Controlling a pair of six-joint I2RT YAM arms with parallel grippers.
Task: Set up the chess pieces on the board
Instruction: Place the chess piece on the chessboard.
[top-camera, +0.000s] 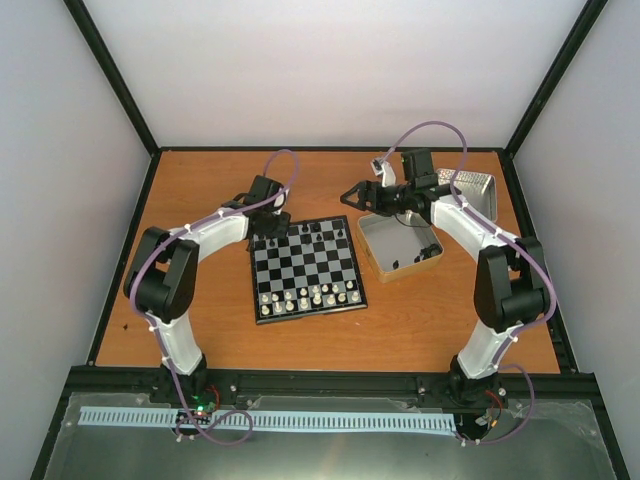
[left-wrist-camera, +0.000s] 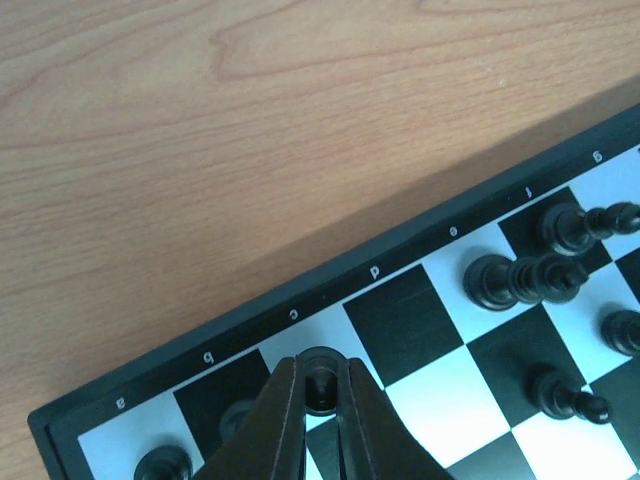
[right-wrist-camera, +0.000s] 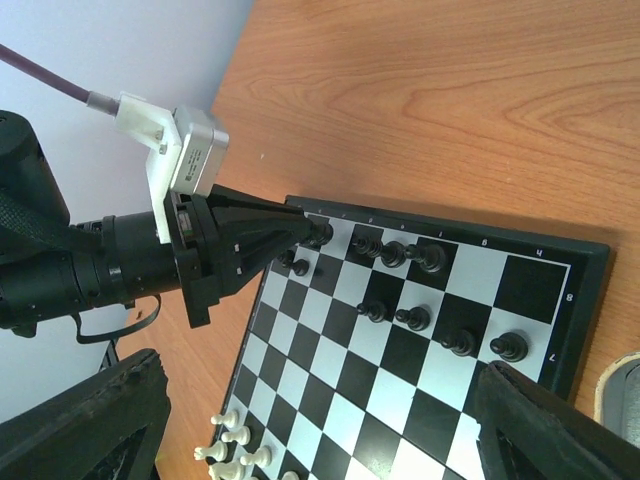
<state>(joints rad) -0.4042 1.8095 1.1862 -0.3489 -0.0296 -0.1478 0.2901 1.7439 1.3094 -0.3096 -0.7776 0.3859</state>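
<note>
a: while the left gripper (left-wrist-camera: 320, 366) is pinched narrow on one black piece (left-wrist-camera: 320, 388), where is it putting it?
b: on the back row of the board (top-camera: 305, 268), near its far left corner, at the square marked c. whether the piece has touched down, i cannot tell.
a: and across the board?
b: the white pieces (top-camera: 305, 295) stand along the near two rows. about ten black pieces (right-wrist-camera: 410, 318) stand on the far two rows, with gaps, so i'd judge that side a bit over half done.
a: further right?
b: the right gripper (top-camera: 353, 196) hangs spread wide and empty, near the tin (top-camera: 372, 248), where a few loose black pieces (top-camera: 420, 258) wait. a second tin (top-camera: 470, 185) sits behind.
</note>
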